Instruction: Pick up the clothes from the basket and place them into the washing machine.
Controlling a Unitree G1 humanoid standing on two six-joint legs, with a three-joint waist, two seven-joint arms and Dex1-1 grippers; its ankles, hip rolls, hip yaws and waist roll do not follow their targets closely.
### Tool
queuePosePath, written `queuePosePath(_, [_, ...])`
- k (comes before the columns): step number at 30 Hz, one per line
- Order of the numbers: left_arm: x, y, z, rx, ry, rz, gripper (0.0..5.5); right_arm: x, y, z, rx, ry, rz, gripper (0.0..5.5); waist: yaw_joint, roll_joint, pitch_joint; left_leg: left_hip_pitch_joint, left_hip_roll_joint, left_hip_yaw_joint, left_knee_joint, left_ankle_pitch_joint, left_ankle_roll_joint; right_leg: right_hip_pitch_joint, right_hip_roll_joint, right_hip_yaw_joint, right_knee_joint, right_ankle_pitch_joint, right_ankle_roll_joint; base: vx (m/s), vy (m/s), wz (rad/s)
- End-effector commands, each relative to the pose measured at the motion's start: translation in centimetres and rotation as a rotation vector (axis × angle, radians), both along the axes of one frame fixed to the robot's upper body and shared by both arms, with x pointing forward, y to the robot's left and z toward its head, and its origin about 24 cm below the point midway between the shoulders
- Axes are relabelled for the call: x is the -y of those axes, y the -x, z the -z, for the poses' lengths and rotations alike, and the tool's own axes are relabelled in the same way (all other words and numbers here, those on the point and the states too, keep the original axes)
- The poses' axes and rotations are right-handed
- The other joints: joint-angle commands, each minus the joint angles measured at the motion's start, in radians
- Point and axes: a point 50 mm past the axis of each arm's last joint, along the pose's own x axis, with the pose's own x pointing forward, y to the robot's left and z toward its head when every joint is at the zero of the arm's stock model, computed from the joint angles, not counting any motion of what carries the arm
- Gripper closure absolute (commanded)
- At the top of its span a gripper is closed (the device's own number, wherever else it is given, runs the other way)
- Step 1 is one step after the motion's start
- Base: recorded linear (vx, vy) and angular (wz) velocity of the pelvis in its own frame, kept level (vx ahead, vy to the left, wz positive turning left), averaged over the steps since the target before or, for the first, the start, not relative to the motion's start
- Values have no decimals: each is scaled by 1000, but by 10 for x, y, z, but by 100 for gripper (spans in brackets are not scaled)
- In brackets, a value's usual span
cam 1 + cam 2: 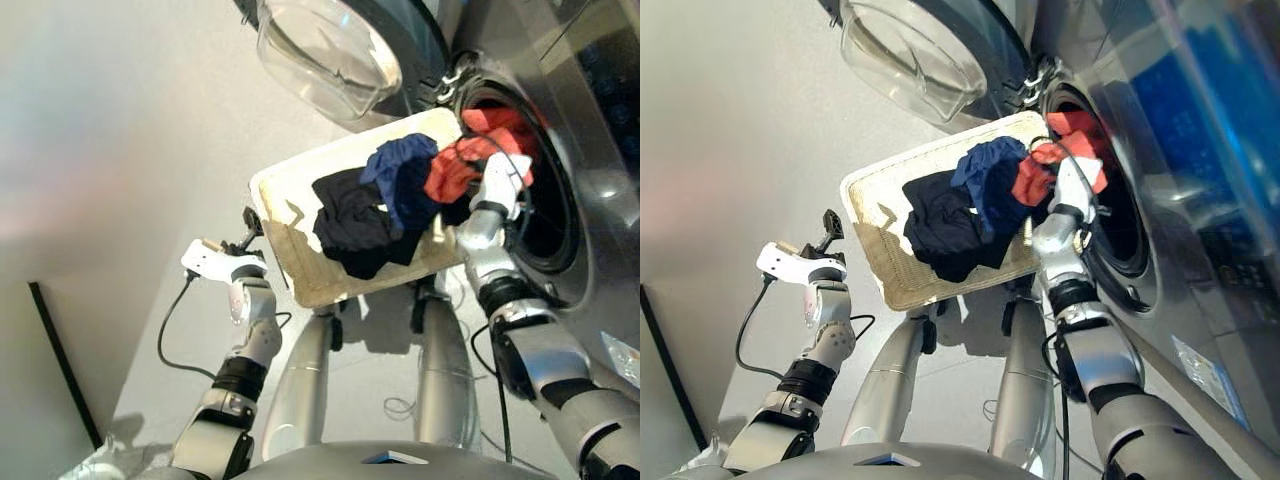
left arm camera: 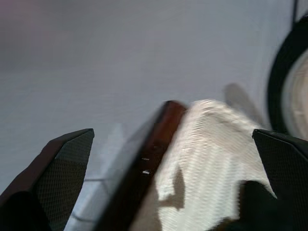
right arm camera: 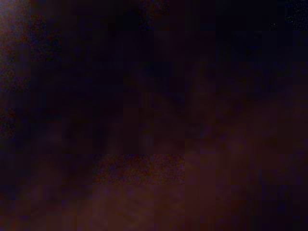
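Right end effector [image 1: 510,172] — against coral-orange garment [image 1: 465,160]

Pretty much all dark here, just murky blackish-purple with a faint reddish-brown tint toward one lower corner. Can't make out any object, edges, or fingers at all.

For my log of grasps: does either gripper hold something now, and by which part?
The left gripper is open and holds nothing. The right gripper is at the orange garment by the washing machine opening; whether it holds it cannot be told.
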Motion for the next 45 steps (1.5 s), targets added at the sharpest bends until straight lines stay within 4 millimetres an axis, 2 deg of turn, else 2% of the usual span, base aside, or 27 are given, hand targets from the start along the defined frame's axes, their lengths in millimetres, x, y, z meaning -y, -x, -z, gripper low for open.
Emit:
queuePosePath(1, [-33, 10, -7, 43, -94, -66, 0, 35, 3, -61, 185, -43, 144, 550, 3, 41, 8, -104, -33, -1, 107, -41, 63, -71, 21, 30, -5, 90, 72, 103, 9, 54])
queuePosePath(4, [-31, 13, -3, 26, -107, -24, 0, 72, 16, -81, 209, -109, 262, 550, 9, 42, 11, -151, -37, -3, 141, -47, 62, -119, 22, 36, 31, 86, 74, 0, 0, 0])
queuePosePath(6, [-29, 14, -1, 22, -104, -9, 0, 76, 18, -89, 226, -105, 277, 550, 11, 43, 9, -164, -38, -3, 151, -49, 62, -133, 22, 38, 42, 84, 75, 0, 0, 0])
queuePosePath(7, [-31, 16, 1, 10, -117, -4, 0, 92, 28, -102, 260, -84, 331, 550, 7, 41, 9, -178, -41, -3, 158, -50, 61, -149, 24, 41, 49, 85, 76, 0, 0, 0])
queuePosePath(11, [-32, 18, 2, 2, -133, 12, 0, 128, 62, -136, 386, -49, 511, 550, 0, 40, 4, -216, -49, -3, 187, -54, 59, -195, 27, 51, 80, 82, 79, 0, 0, 0])
queuePosePath(15, [-31, 19, 2, 3, -128, 1, 0, 136, 79, -152, 474, 1, 623, 550, -9, 41, -6, -239, -58, 0, 205, -53, 58, -222, 31, 54, 106, 79, 81, 0, 0, 0])
queuePosePath(17, [-31, 19, 2, 2, -125, -4, 0, 135, 79, -154, 485, 10, 619, 550, -11, 37, -9, -245, -56, 0, 214, -54, 56, -224, 30, 55, 111, 80, 81, 0, 0, 0])
queuePosePath(18, [-30, 18, 3, 1, -124, 0, 0, 130, 74, -153, 481, 14, 594, 550, -12, 33, -10, -246, -54, -1, 217, -53, 55, -222, 30, 55, 112, 82, 81, 0, 0, 0])
queuePosePath(19, [-31, 18, 3, 0, -127, -6, 0, 125, 68, -151, 474, 8, 542, 190, -13, 30, -10, -245, -52, -1, 218, -52, 55, -218, 31, 54, 110, 84, 81, 0, 0, 0])
queuePosePath(20, [-33, 17, 2, 4, -128, -15, 0, 123, 64, -148, 465, -4, 477, 0, -16, 24, -8, -245, -50, -1, 221, -53, 53, -212, 32, 52, 105, 87, 80, 0, 0, 0])
queuePosePath(21, [-36, 15, 0, 15, -132, -18, 0, 114, 49, -137, 410, -12, 306, 0, -17, 18, -4, -244, -46, -2, 221, -51, 51, -205, 32, 49, 100, 92, 79, -30, -64, -27])
queuePosePath(22, [-38, 14, -1, 22, -128, -22, 0, 109, 43, -133, 420, -35, 189, 0, -20, 12, 0, -240, -42, -3, 220, -50, 49, -198, 32, 48, 94, 95, 79, -37, -75, -70])
queuePosePath(24, [-41, 12, 1, 21, -121, -1, 0, 112, 35, -111, 349, -103, 44, 0, -25, 5, 6, -231, -37, -8, 217, -49, 43, -177, 30, 42, 80, 101, 79, -37, -80, -111])
queuePosePath(25, [-41, 11, 1, 26, -116, 11, 0, 106, 29, -101, 294, -86, -44, 0, -24, 2, 10, -229, -35, -10, 215, -46, 41, -169, 28, 39, 74, 104, 78, -30, -86, -83])
queuePosePath(26, [-41, 11, 4, 17, -112, 19, 0, 108, 30, -99, 276, -77, -30, 0, -26, 0, 10, -221, -34, -11, 211, -45, 37, -158, 27, 35, 67, 105, 79, -29, -72, -63])
queuePosePath(27, [-42, 11, 6, 16, -104, 18, 0, 101, 25, -94, 274, -88, -68, 0, -23, 0, 12, -212, -32, -13, 205, -41, 35, -148, 26, 32, 61, 108, 78, -20, -65, -18])
queuePosePath(28, [-42, 11, 7, 16, -95, 24, 0, 91, 17, -81, 239, -118, -155, 0, -18, 0, 12, -206, -31, -14, 199, -38, 34, -139, 27, 30, 53, 110, 78, -23, -60, -42])
queuePosePath(31, [-44, 11, 10, 9, -103, 25, 0, 73, 7, -71, 197, -100, -256, 0, -12, -7, 13, -181, -23, -18, 173, -27, 29, -103, 24, 16, 25, 113, 77, -29, -61, -21])
queuePosePath(33, [-43, 9, 11, -1, -117, 39, 0, 53, -2, -63, 137, -31, -316, 0, -9, -11, 12, -161, -19, -21, 144, -17, 26, -80, 24, 10, -1, 116, 77, 0, 0, 0])
queuePosePath(34, [-40, 7, 10, 6, -117, 44, 0, 38, -6, -53, 157, -79, -363, 0, -11, -12, 14, -145, -16, -22, 126, -13, 25, -65, 26, 6, -15, 117, 77, 0, 0, 0])
queuePosePath(35, [-42, 6, 10, 2, -129, 41, 0, 32, -8, -50, 151, -76, -385, 0, -9, -16, 14, -133, -15, -22, 111, -10, 24, -52, 27, 3, -27, 118, 77, 0, 0, 0])
queuePosePath(40, [-34, -6, -3, 38, -241, 107, 0, -28, -18, -24, 96, -31, -644, 0, -20, -38, 21, -53, 0, -25, 7, 18, 18, 34, 32, -25, -125, 130, 76, -43, -42, 28])
queuePosePath(45, [-28, -16, -11, 50, -365, 170, 0, -60, -15, -6, 44, 28, -799, 0, -33, -56, 16, 14, 11, -25, -89, 48, 9, 97, 41, -39, -218, 152, 77, -18, -23, -1])
